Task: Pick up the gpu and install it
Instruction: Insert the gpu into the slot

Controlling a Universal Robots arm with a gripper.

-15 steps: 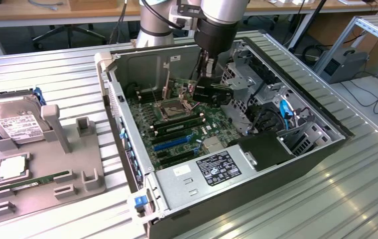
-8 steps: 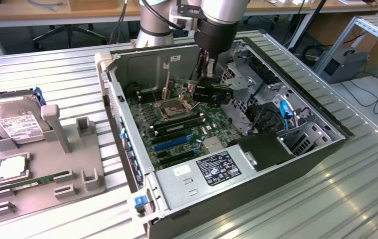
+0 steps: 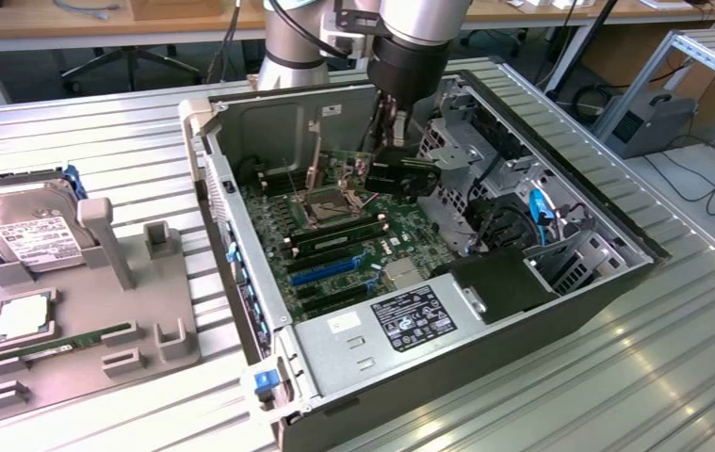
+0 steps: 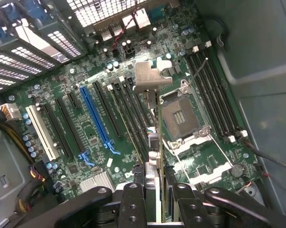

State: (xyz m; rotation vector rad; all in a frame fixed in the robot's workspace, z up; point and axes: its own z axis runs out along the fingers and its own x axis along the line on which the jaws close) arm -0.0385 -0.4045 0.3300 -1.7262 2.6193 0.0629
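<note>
An open computer case (image 3: 609,282) sits beside a grey fixture (image 3: 93,348) holding a hard drive (image 3: 24,231).

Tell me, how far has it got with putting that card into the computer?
Done: the gpu is picked up. In hand: the gripper holds it on edge above the motherboard, inside the open computer case. Left: it is not yet seated in any slot; the blue slot stands empty.

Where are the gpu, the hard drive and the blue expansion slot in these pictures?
gpu (image 4: 151,78): wrist view, on its silver metal bracket.
hard drive (image 3: 33,229): exterior view, on its white label.
blue expansion slot (image 4: 96,114): wrist view, midway along the slot on the motherboard.
</note>
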